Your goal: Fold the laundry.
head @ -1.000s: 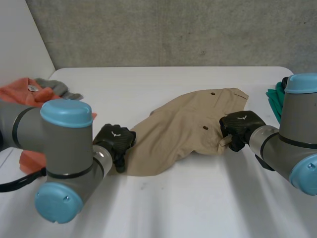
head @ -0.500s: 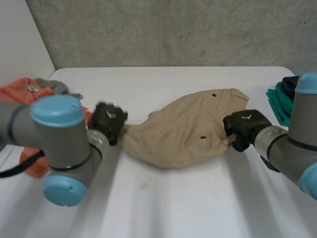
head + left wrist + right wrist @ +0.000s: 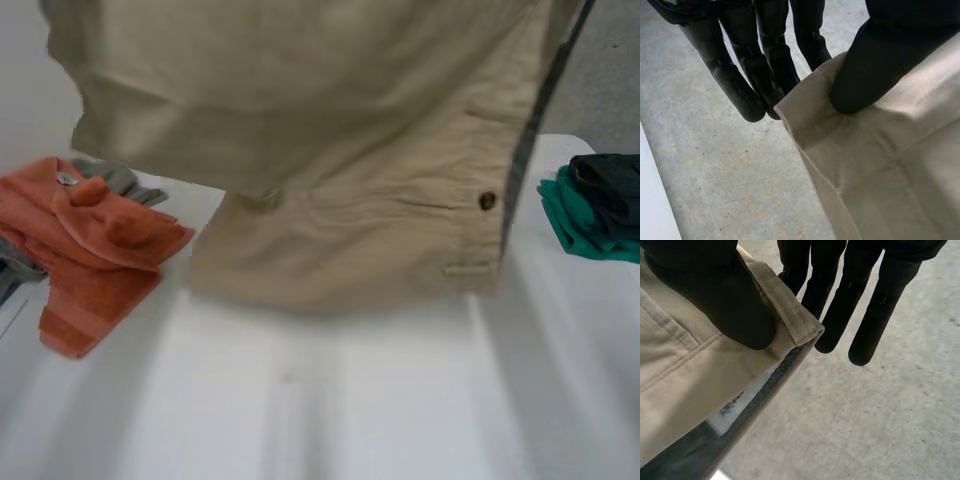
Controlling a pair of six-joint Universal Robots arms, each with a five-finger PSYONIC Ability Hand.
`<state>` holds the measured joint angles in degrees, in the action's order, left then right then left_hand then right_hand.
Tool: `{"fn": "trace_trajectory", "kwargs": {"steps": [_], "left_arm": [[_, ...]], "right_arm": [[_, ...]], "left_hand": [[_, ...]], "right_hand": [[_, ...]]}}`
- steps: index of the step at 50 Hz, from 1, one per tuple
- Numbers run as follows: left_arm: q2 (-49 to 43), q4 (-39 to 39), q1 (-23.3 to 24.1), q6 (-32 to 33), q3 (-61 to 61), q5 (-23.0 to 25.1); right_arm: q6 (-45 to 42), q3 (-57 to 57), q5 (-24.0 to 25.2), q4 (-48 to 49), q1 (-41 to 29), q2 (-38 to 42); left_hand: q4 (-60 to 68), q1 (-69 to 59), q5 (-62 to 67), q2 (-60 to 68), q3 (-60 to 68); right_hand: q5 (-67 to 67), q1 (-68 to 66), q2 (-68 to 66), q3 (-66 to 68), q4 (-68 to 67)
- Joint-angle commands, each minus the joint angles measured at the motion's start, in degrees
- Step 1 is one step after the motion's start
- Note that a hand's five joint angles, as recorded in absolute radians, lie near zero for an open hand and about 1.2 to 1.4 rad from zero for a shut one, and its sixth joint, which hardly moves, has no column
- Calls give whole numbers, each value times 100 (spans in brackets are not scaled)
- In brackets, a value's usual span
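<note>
Lifted off the tabletop (image 3: 350, 400), where it lay bunched between the two hands half a second ago, the beige garment (image 3: 330, 180) now hangs like a curtain close in front of the head camera. It is spread left to right, with its long drop pointing down. Whether its lower edge touches the surface cannot be told.

The left hand (image 3: 875, 60) pinches one upper corner, with its thumb pressed on the cloth against the straight fingers (image 3: 740, 75) behind it. The right hand (image 3: 715, 295) does the same at the waistband end, thumb on the stitched band and fingers (image 3: 840, 305) behind.

So the garment hangs below both hands and neither is nearer. Laying it flat probably depends on lowering the two held corners evenly toward the far side.

The wrist views show both grips, and the right one shows a white label inside the band. The head view instead shows the spread, a button (image 3: 487, 201) near the right edge, and the other laundry. That is an orange towel (image 3: 90, 250) with a grey cloth (image 3: 120, 180) at the left, and a green cloth (image 3: 575, 220) under a dark cloth (image 3: 610, 180) at the right.
</note>
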<state>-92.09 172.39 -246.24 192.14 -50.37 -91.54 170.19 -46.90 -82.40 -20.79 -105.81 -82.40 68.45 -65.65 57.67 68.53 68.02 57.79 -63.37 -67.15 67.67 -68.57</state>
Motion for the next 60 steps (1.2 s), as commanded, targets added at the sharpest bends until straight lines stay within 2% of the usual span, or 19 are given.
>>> {"fn": "trace_trajectory", "kwargs": {"steps": [1, 9, 17, 25, 26, 27, 28, 29, 31, 34, 35, 38, 39, 42, 43, 46, 52, 54, 60], "left_arm": [[-1590, -268, -179, -28, 1134, 39], [-3673, 66, -311, 16, 2206, 285], [-5904, 505, -337, 341, 3426, 163], [-6857, 805, -416, 350, 4632, 57], [-6857, 831, -416, 315, 4694, 83], [-6857, 849, -407, 280, 4721, 118], [-6788, 857, -372, 210, 4721, 206], [-6735, 849, -363, 183, 4695, 224], [-6594, 814, -311, 157, 4598, 259], [-6112, 560, -275, 113, 4081, 110], [-5806, 385, -267, 148, 3696, -29], [-5286, 181, -223, 157, 2983, -197], [-4910, 68, -162, 157, 2441, -250], [-4319, -56, -39, 192, 1542, -356], [-3926, -126, 49, 227, 930, -400], [-3178, -319, 216, 227, -318, -400], [-2235, -636, 699, 218, -2281, -277], [-2033, -654, 936, 210, -2939, -225], [-1944, -680, 1324, 174, -3892, -259]], "right_arm": [[322, 419, -513, 188, -221, 935], [94, 226, -1287, 1216, -599, 2358], [-960, 225, -2200, 2848, -827, 3931], [-1541, 550, -2325, 4740, -845, 4732], [-1533, 655, -2281, 4872, -836, 4811], [-1524, 787, -2246, 4908, -836, 4890], [-1533, 1119, -2098, 4813, -862, 5065], [-1559, 1279, -2044, 4647, -871, 5128], [-1586, 1543, -1947, 4103, -854, 5190], [-1446, 1842, -1728, 2714, -679, 5076], [-1280, 1869, -1571, 2085, -600, 4928], [-1164, 1747, -1149, 1185, -476, 4646], [-1216, 1546, -808, 590, -389, 4419], [-1497, 1062, -226, -222, -257, 4014], [-1855, 626, 159, -677, -178, 3734], [-2662, -419, 836, -1224, 50, 3171], [-4063, -2128, 1507, -981, 464, 2431], [-4370, -2636, 1656, -666, 630, 2290], [-4460, -3447, 2095, 241, 974, 2219]], "left_hand": [[1155, -1435, 1233, 1147, 1198], [1155, -1435, 1233, 1147, 1198], [1155, -1435, 1233, 1147, 1198], [1155, -1435, 1233, 1147, 1198], [840, -1120, 918, 833, 884], [-1078, 798, -1000, -1086, -1034], [-5693, 5414, -5615, -5701, -5650], [-5845, 5565, -5767, -5853, -5802], [-5845, 5565, -5767, -5853, -5802], [-5845, 5565, -5767, -5853, -5802], [-5845, 5565, -5767, -5853, -5802], [-5845, 5565, -5767, -5853, -5802], [-5845, 5565, -5767, -5853, -5802], [-5845, 5565, -5767, -5853, -5802], [-5845, 5565, -5767, -5853, -5802], [-5845, 5565, -5767, -5853, -5802], [-5826, 5546, -5748, -5834, -5782], [-5206, 4926, -5128, -5214, -5162], [-3873, 3594, -3795, -3881, -3830]], "right_hand": [[1221, -1663, -1285, 1233, -1143], [1221, -1663, -1285, 1233, -1143], [1221, -1663, -1285, 1233, -1143], [1221, -1663, -1285, 1233, -1143], [153, -595, -217, 165, -75], [-1906, 1464, 1842, -1894, 1984], [-5779, 5337, 5715, -5767, 5857], [-5779, 5337, 5715, -5767, 5857], [-5779, 5337, 5715, -5767, 5857], [-5779, 5337, 5715, -5767, 5857], [-5779, 5337, 5715, -5767, 5857], [-5779, 5337, 5715, -5767, 5857], [-5779, 5337, 5715, -5767, 5857], [-5779, 5337, 5715, -5767, 5857], [-5779, 5337, 5715, -5767, 5857], [-5779, 5337, 5715, -5767, 5857], [-5779, 5337, 5715, -5767, 5857], [-5779, 5337, 5715, -5767, 5857], [-4888, 4446, 4824, -4876, 4966]]}}
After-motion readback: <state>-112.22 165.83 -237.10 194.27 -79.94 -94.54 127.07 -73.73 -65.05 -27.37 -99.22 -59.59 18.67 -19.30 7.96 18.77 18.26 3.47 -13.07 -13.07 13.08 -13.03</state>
